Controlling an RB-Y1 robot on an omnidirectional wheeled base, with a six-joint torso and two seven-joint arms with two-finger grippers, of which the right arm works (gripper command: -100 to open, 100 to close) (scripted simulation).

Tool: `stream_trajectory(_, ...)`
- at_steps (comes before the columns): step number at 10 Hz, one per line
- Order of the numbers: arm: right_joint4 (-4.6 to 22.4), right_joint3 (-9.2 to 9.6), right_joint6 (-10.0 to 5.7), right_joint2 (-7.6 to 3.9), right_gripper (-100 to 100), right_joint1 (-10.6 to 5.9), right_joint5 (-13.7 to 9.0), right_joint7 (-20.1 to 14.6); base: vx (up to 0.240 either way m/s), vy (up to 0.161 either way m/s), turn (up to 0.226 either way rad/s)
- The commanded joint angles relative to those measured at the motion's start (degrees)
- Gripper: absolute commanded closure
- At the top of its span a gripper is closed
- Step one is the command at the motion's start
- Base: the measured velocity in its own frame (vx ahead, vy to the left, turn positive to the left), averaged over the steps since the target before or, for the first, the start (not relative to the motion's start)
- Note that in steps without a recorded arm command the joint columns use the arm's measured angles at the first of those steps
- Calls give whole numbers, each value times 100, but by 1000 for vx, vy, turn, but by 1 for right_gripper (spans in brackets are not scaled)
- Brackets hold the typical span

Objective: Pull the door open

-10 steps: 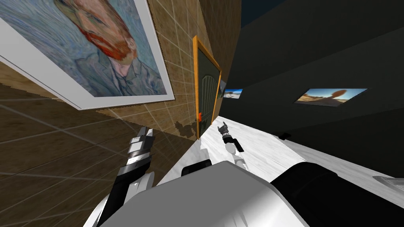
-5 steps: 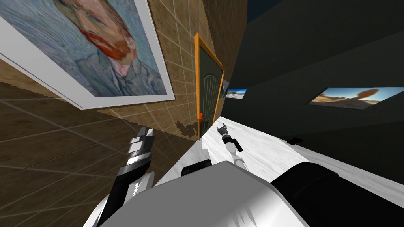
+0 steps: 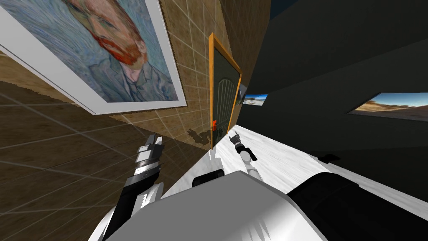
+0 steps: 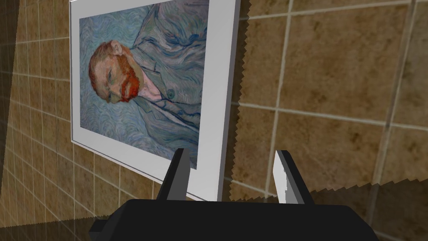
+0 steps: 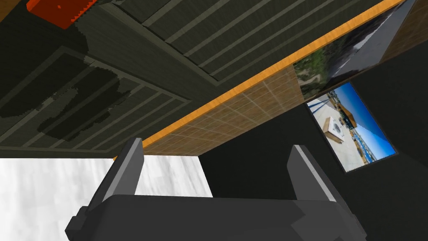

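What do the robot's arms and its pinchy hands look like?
The left arm has silver-grey bands, then turns black, then white nearer the body. The right arm is dark with a round white joint. The left gripper and the right gripper are each a dark box with two thin, grey, blade-shaped fingers.

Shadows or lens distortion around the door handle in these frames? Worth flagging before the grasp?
Head view: wide lens rolls the scene, so the door and framed portrait slant together; a dark shadow falls on the tiled wall beside the red handle. Right wrist view: blotchy shadows lie on the door, ahead of the open right gripper.
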Motion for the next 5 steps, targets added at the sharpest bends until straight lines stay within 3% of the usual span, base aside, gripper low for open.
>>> stream_trajectory(1, 118, 16, 78, -31, -100, -8, -286, 76, 36, -49, 120)
stream_trajectory(4, 216, -4, 176, -41, -100, -32, -618, 133, 24, -46, 89)
stream_trajectory(5, 313, -24, 273, -49, -100, -55, -840, 190, 28, -45, 135)
